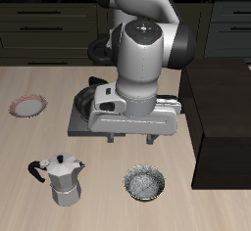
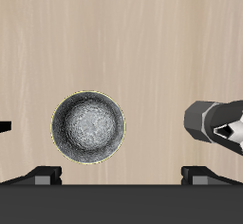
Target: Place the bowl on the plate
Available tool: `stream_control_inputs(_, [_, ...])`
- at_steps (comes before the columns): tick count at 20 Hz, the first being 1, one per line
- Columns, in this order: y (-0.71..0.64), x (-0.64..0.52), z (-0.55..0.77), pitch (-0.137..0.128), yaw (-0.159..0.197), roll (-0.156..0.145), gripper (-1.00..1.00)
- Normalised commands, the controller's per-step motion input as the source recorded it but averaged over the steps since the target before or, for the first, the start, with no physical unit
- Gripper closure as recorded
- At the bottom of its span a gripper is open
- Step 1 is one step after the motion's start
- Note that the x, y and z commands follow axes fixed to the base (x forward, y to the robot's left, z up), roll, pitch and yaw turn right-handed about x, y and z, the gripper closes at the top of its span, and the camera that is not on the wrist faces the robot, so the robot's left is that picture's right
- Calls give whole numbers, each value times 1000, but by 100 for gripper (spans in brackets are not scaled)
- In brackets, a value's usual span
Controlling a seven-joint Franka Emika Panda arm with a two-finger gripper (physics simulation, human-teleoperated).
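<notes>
One bowl [image 1: 144, 184] is sitting near the table's [image 1: 29, 142] front edge, beside one moka pot [image 1: 62, 179]; one plate [image 1: 27, 106] is lying well apart, farther back. The gripper [image 1: 134, 137] is hovering above the bowl, fingers [image 2: 45, 177] spread wide and gripping nothing.

The bowl [image 2: 87, 127] sits upright on bare wood, beside a moka pot [image 2: 216, 125].

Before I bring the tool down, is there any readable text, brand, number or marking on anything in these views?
None: no readable text, label, number or sign in either view.
Bowl: speckled inside, no marking.
Plate: plain rim, no text.
Moka pot: bare metal, no brand visible.
Tool: no lettering visible on its housing.
</notes>
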Motion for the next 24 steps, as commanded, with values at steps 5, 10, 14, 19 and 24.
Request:
stream_control_inputs(5, [16,51,-216,26,5,0,-100])
stream_control_inputs(10, [63,52,-242,30,5,10,-100])
stream_control_inputs(14, [7,28,-140,9,6,11,-100])
stream_control_inputs(19, [14,43,-263,27,-2,2,-100])
stream_control_inputs(24, [15,7,-181,21,-10,1,-100])
